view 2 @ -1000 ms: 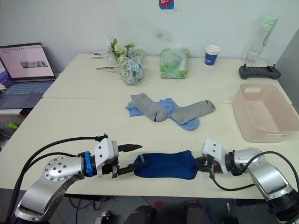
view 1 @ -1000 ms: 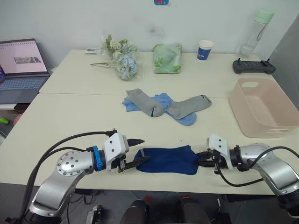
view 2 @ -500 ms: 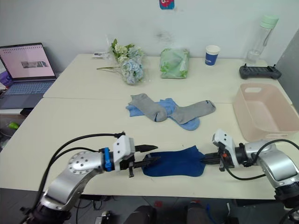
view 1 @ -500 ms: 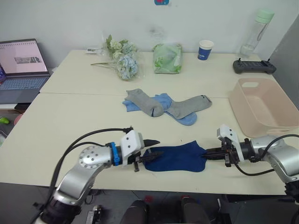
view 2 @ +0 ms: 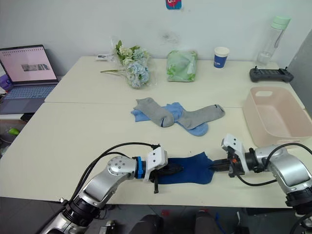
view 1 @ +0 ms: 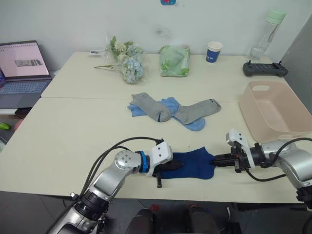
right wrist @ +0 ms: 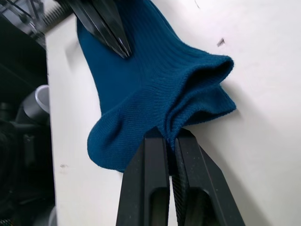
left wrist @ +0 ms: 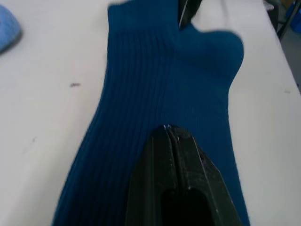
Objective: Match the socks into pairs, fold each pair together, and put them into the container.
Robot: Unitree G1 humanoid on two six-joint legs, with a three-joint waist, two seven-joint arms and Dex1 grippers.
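Note:
A dark navy pair of socks point(view 1: 195, 165) lies flat near the table's front edge. My left gripper point(view 1: 178, 165) is shut, and its fingertips point(left wrist: 171, 131) press on the middle of the navy cloth; I cannot tell whether any cloth is pinched. My right gripper point(right wrist: 168, 136) is shut on the navy socks' bunched end at the right. Further back lie two grey socks point(view 1: 151, 106) and two light blue socks point(view 1: 169, 104), overlapping in a loose heap. The pale pink container point(view 1: 249, 108) stands at the right, with nothing in it.
A laptop point(view 1: 22, 66) sits at the far left. Along the back edge are a flower bunch point(view 1: 127, 61), a green bag point(view 1: 174, 61), a blue paper cup point(view 1: 213, 51), a bottle point(view 1: 268, 31) and a black controller point(view 1: 264, 69).
My left gripper slid right over the navy socks and closed from open to shut. My right gripper drew the socks a little to the right, then held still.

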